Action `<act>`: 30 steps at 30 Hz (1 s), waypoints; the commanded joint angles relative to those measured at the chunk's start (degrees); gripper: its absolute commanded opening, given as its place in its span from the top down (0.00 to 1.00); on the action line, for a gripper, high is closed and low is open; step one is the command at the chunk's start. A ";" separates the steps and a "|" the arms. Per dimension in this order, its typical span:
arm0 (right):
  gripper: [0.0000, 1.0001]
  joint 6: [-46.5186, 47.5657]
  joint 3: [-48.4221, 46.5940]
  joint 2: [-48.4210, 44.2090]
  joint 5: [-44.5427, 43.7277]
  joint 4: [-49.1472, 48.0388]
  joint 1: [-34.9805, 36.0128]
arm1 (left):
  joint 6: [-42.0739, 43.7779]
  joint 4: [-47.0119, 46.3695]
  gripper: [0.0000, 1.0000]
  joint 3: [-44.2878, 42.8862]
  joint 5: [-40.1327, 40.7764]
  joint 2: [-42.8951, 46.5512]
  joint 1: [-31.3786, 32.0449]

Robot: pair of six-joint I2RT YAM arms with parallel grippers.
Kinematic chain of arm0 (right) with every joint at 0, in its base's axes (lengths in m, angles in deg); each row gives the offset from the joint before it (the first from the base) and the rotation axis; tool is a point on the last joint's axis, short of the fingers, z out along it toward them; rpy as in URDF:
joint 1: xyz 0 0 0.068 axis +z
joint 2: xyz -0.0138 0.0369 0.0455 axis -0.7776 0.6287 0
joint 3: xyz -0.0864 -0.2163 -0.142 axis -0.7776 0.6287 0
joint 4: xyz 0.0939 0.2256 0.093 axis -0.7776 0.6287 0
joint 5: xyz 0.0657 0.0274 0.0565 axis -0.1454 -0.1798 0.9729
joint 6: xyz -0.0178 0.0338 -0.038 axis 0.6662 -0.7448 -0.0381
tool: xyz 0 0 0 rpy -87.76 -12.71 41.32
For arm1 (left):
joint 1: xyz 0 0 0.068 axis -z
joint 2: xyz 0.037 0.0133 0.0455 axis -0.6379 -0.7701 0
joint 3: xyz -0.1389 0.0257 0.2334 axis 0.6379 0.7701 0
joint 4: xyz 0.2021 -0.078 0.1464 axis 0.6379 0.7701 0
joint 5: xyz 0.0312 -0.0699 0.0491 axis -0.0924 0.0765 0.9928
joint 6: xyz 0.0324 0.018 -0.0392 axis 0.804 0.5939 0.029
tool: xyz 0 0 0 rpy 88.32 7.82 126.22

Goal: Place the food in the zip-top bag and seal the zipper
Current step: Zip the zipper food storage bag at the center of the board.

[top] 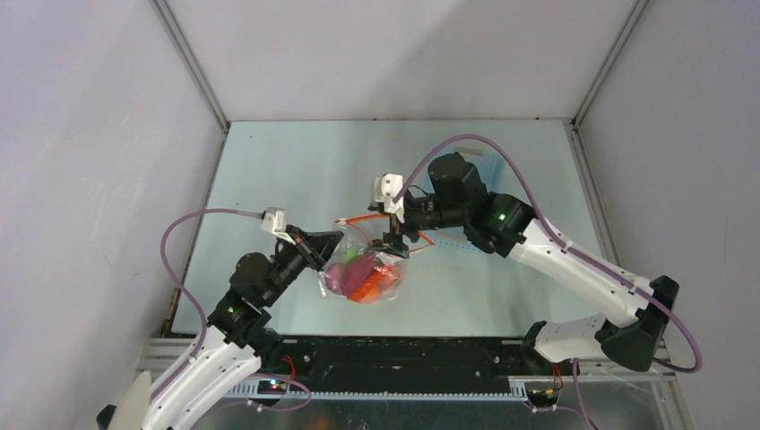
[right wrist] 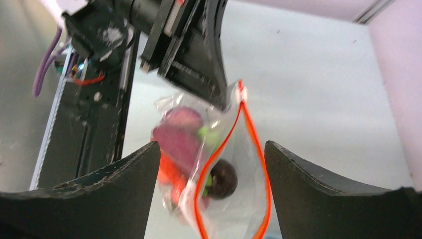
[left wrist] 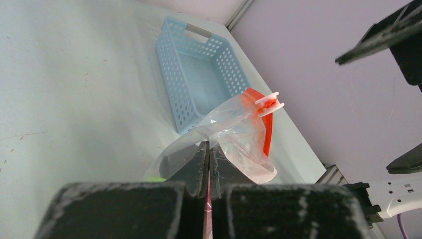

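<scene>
Zip-top bag [top: 363,278] hangs just toward 6 o'clock of tabletop [top: 287,170] centre in the top view, between the two pincers. Left pincer [top: 329,254], its arm lying off toward 8 o'clock, is clamped tight on the clear film at the bag's 9 o'clock corner. Its own camera shows both fingers pressed together with plastic pinched in the seam. Right pincer [top: 392,244] sits at the bag's 1 o'clock, over the mouth, fingers [right wrist: 124,184] spread wide and gripping nothing. The bag mouth lies in the gap, touching neither finger as far as can be seen. Zipper [left wrist: 267,130], top view: long axis roughly 9 to 3 o'clock, dipping slightly at the 3 end, bag body dropping from it toward 6. Right wrist view: the two red-orange strips meet at 12 o'clock beside the left pincer and spread apart toward 6, mouth open and facing the right pincer. White slider [left wrist: 268,102] rides the strip's upper end in the left wrist view. Food [right wrist: 181,142] is inside the bag: purple piece uppermost, dark round one at its 4 o'clock, a bit of green between, red-orange at 7 o'clock. Whether the bag's bottom touches the tabletop: cannot tell. Light-blue perforated basket [left wrist: 174,84] stands on the tabletop beyond the bag, long axis 11 to 5 o'clock in the left wrist view.
</scene>
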 commanded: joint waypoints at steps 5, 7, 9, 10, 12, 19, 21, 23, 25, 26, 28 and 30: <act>0.20 -6.41 -0.59 4.81 -8.10 -18.04 2.67 | -0.02 -2.11 1.00 -2.47 0.56 0.98 1.20; 0.22 -6.25 -1.79 6.36 -7.27 -17.40 2.68 | 0.00 -2.38 1.00 -2.47 -0.77 1.16 1.33; 0.25 -6.34 -3.19 7.99 -6.24 -16.41 2.80 | 0.05 -2.46 1.00 -2.38 -1.00 1.46 1.36; 0.26 -6.25 -4.21 8.49 -5.99 -15.47 2.85 | 0.06 -2.42 1.00 -2.38 -1.01 1.72 1.35; 0.30 -6.22 -5.52 10.16 -5.66 -14.28 2.92 | 0.09 -2.31 1.00 -2.32 -1.13 1.96 1.42; 0.64 -5.77 -7.51 13.05 -3.07 -12.56 3.00 | 0.35 -2.14 1.00 -2.14 -0.99 2.32 1.43; 0.82 -5.26 -8.14 13.12 -1.92 -10.86 3.02 | 0.35 -2.15 1.00 -2.12 -0.86 2.47 1.50; 0.99 -4.73 -8.65 13.11 -0.66 -8.69 3.14 | 0.35 -2.36 1.00 -2.12 -0.84 2.64 1.47; 1.00 -4.20 -9.13 13.13 0.88 -6.63 3.18 | 0.53 -2.84 1.00 -2.11 -1.21 2.76 1.51; 1.00 -4.07 -9.24 13.22 1.81 -6.10 3.32 | 0.62 -3.07 1.00 -2.11 -1.82 2.78 1.52; 1.00 -3.53 -9.76 13.40 2.68 -4.64 3.67 | 1.61 -3.04 1.00 -2.49 -3.04 2.54 1.52; 1.00 -3.58 -9.96 13.55 2.91 -4.29 3.88 | 2.25 -2.58 0.86 -2.93 -3.92 2.30 1.52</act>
